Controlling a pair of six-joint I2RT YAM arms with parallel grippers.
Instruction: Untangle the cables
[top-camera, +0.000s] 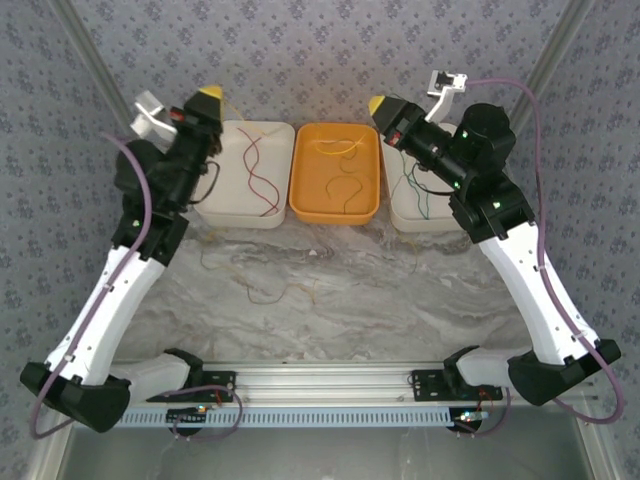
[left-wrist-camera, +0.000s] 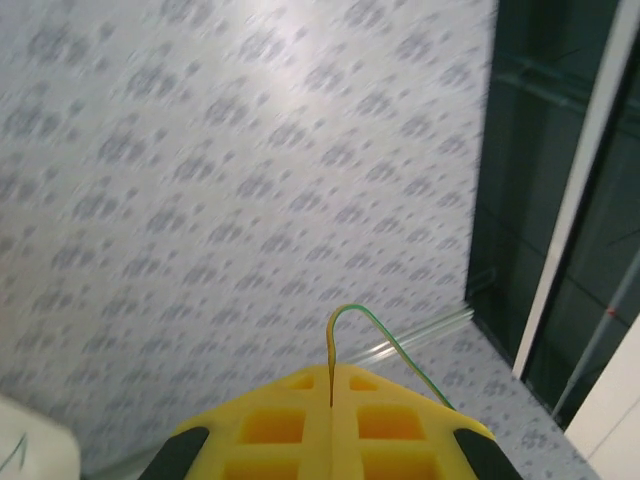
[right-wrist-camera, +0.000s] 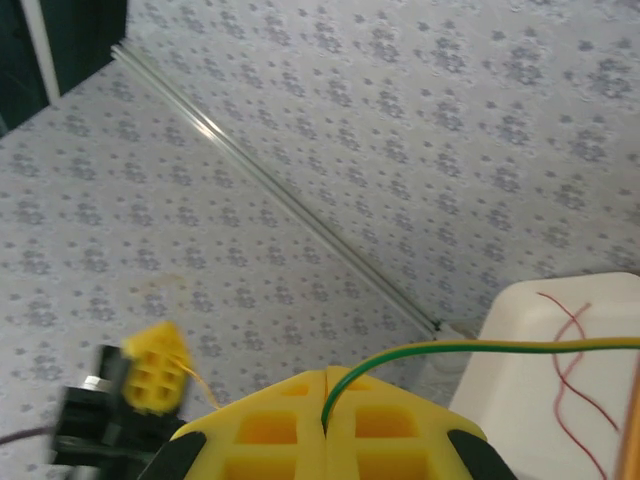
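With the left hand (left-wrist-camera: 331, 374) and right hand (right-wrist-camera: 325, 380) each pinching what looks like one green-yellow cable (right-wrist-camera: 480, 348) high above the orange tray (top-camera: 335, 215), draw them apart slowly, keeping it clear of loose cables (top-camera: 280, 297) on the counter (top-camera: 420, 290).

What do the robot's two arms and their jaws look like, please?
Both the left arm and the right arm have white lower links, black joints and bases, and a purple-grey cable running alongside. Small green lights dot the right arm's black joints. The jaws are yellow, moulded with square recesses and black side patches.
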